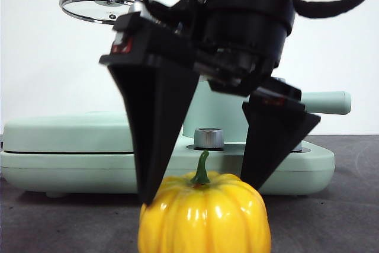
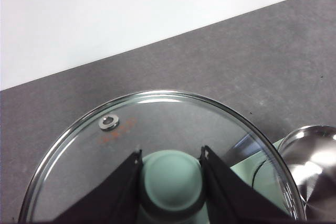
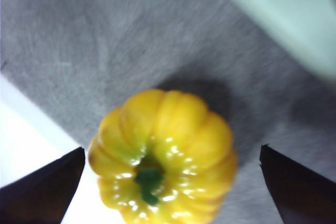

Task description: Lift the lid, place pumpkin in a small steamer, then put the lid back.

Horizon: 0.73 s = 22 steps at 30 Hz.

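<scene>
The yellow-orange pumpkin [image 1: 204,214] with a green stem sits on the grey mat at the front; it also shows in the right wrist view [image 3: 163,156]. My right gripper [image 1: 201,191] hangs just above it, open, one jaw on each side of the pumpkin's top [image 3: 170,182]. My left gripper [image 2: 171,177] is shut on the mint-green knob [image 2: 171,179] of the clear glass lid [image 2: 157,129] and holds the lid up in the air at the upper left of the front view [image 1: 98,7]. The small steamer [image 1: 219,111] stands behind the right arm, mostly hidden; its side handle [image 1: 325,102] sticks out to the right.
A wide mint-green base [image 1: 71,158] with a chrome dial [image 1: 208,138] stretches across the table behind the pumpkin. A flat mint-green cover [image 1: 65,131] lies on its left half. The steamer's shiny open rim [image 2: 312,166] shows below the lid in the left wrist view.
</scene>
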{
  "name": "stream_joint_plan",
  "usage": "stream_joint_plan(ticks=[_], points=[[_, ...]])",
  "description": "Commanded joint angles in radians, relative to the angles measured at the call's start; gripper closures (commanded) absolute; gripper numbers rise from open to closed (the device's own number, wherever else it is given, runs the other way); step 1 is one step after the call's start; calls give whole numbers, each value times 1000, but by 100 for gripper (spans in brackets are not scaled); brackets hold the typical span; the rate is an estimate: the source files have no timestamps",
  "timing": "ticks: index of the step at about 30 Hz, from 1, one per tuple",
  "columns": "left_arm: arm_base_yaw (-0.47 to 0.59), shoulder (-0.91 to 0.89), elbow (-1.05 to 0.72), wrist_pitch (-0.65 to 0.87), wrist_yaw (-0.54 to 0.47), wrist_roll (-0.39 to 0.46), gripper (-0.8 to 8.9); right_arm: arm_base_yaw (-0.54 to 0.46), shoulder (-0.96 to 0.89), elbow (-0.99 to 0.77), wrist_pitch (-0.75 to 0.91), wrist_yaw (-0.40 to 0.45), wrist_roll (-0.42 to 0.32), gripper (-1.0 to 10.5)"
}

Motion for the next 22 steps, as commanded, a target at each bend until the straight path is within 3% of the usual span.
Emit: stream_joint_plan(ticks=[1,5,10,12,17,19,22], points=[[2,1,39,29,7,9,760,16,41,20,10,-10,27,397],[2,1,39,29,6,9,760,18,95,20,8,-28,54,403],[4,1,39,29,6,9,760,19,123,22,9,-52,65,632],[4,1,39,29,6,9,760,14,122,49,-27,-52,76,636],[18,1,39,29,6,9,760,-34,122,252,-218,-50,19,636],[33,1,39,29,6,9,760,-91,124,368,-307,-51,11,635],[50,2,39,29,6,5,760,-203,132,530,-390,-50,-56,635]])
